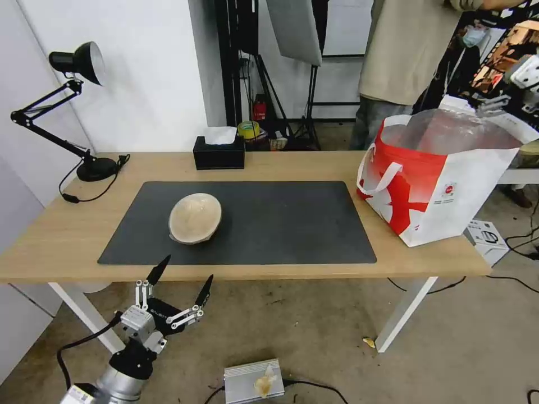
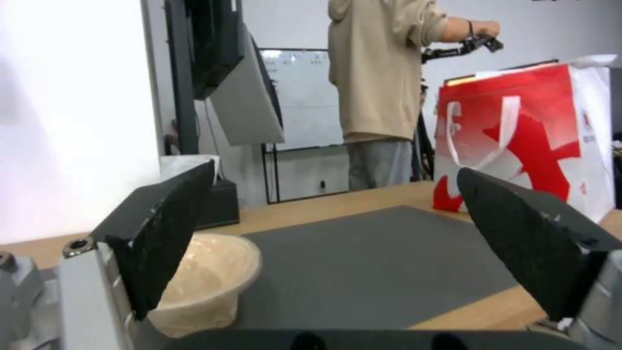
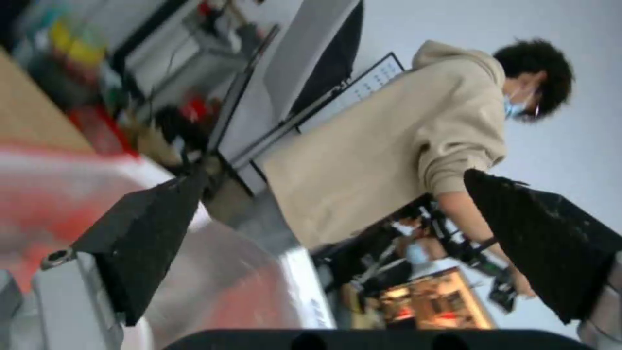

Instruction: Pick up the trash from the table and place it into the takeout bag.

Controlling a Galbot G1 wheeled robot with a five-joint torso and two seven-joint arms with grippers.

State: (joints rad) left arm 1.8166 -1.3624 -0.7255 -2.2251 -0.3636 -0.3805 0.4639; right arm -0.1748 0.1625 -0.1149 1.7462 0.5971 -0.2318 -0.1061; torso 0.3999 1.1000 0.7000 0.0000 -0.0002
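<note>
Head view: left gripper (image 1: 181,276) jaws wide apart, empty, near beige bowl (image 1: 195,217) | right gripper (image 3: 337,194) jaws apart, empty

Beige bowl (image 1: 195,217) (red-and-white bag (image 1: 443,185))

beige bowl (image 1: 195,218) tilted on mat, red-white takeout bag (image 1: 443,179) upright right
</note>
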